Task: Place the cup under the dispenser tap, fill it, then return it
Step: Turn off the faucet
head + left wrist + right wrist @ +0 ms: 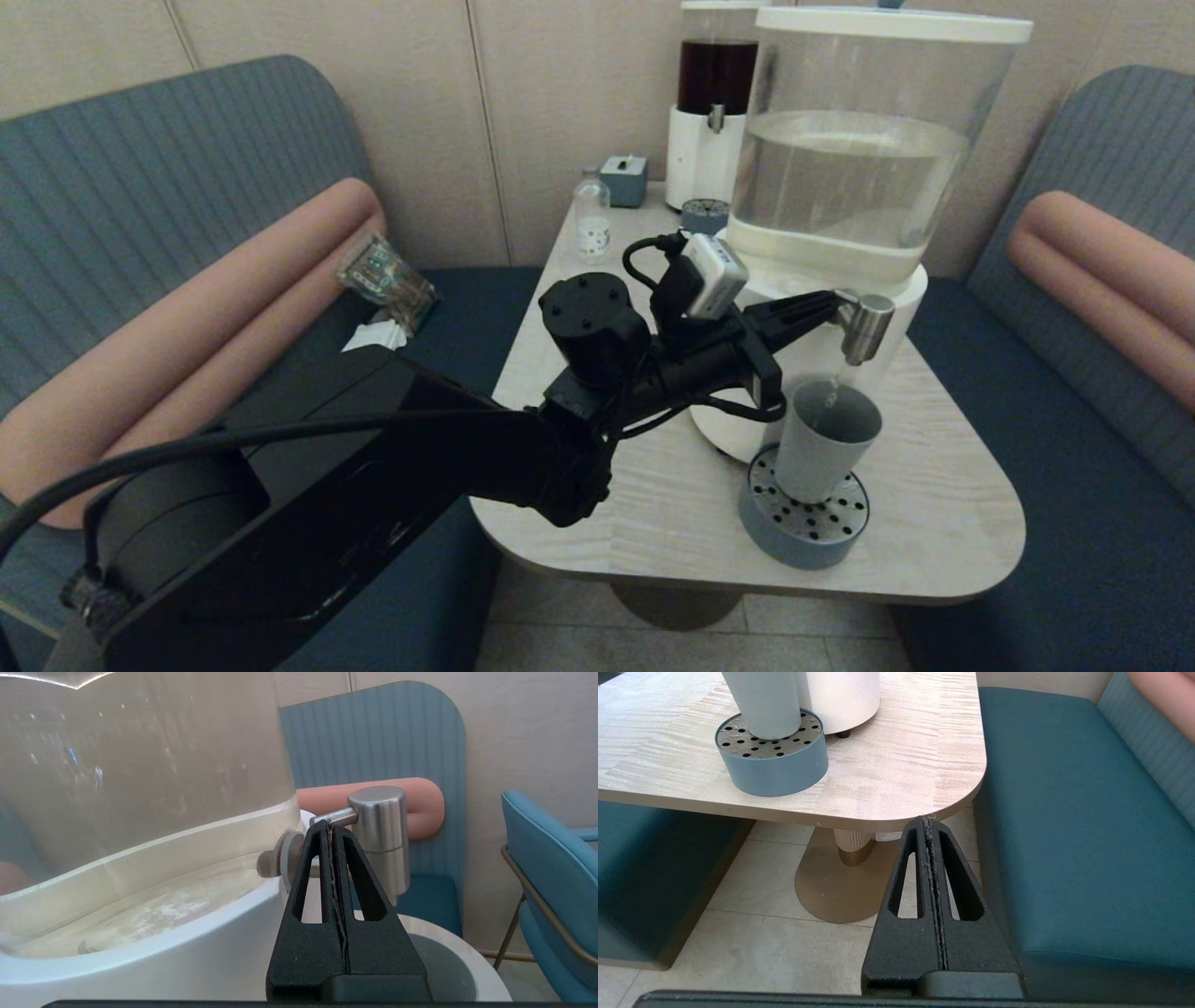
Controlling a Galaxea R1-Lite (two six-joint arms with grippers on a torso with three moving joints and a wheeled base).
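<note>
**Filling under way: cup on the drip tray, left claw pressing the tap**

At the far left, a ribbed teal bench [140, 187] with a salmon bolster flanks the pale wood-grain desk [653, 504]. The left claw [826, 306] reaches across from the left, its black tapered fingers [327, 858] pressed flat together with nothing between them, tips touching the stem of the dispenser tap [864, 325], a short brushed-metal spigot with a cylindrical spout pointing down. Behind the tap rises the big dispenser [868, 159]: a rounded white base under a clear tank roughly half full of water.

Directly below the spout stands the cup [822, 448], a matte grey-blue, slightly tapered, handleless tumbler, upright on a round blue drip tray [803, 527] with a perforated metal top. A thin stream seems to fall into it, so the filling step appears to be in hand.

The right claw [930, 826], fingers also closed and empty, hangs low off the desk's near right corner, above the floor.

Next, probably, the tap must be released once the level is sufficient, then the smooth cup gripped round its wall and carried level.
</note>
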